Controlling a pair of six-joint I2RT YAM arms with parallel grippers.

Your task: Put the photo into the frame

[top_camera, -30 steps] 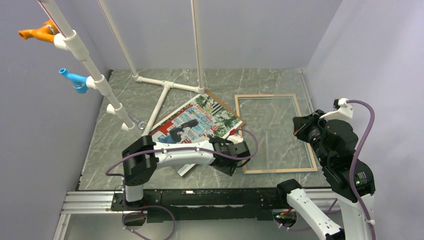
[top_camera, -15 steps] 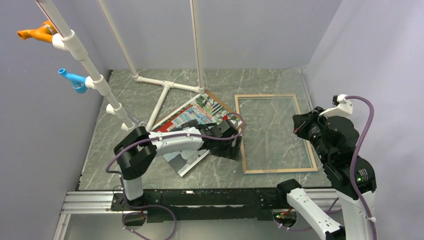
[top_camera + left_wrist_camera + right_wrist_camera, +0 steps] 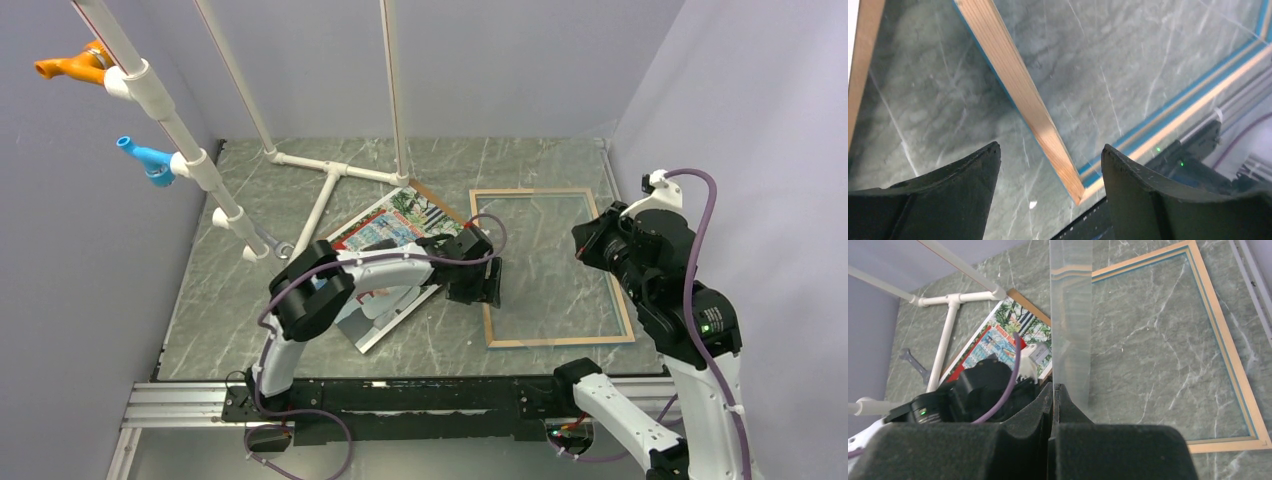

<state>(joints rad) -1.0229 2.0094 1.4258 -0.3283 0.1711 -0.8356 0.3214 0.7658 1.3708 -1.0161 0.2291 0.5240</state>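
The frame lies flat on the grey-green marbled table, right of centre. It is a thin rectangle of light wood. In the left wrist view I see a bright blue line along the inner edge of its rails. The veined table top shows through its clear pane.

The photo lies picture side up just left of the frame, turned at an angle. It is a glossy colour print, partly hidden under my left arm. It rests on a brown board, whose edge shows along its far side. A pale corner of the photo shows on the near side.

My left gripper hangs over the frame's left rail near its front corner, dark curved fingers spread apart and gripping nothing. My right gripper is raised over the frame's right side, fingers pressed together. A translucent strip rises from its tips; I cannot tell what it is.

White plastic pipes form a stand at the back.
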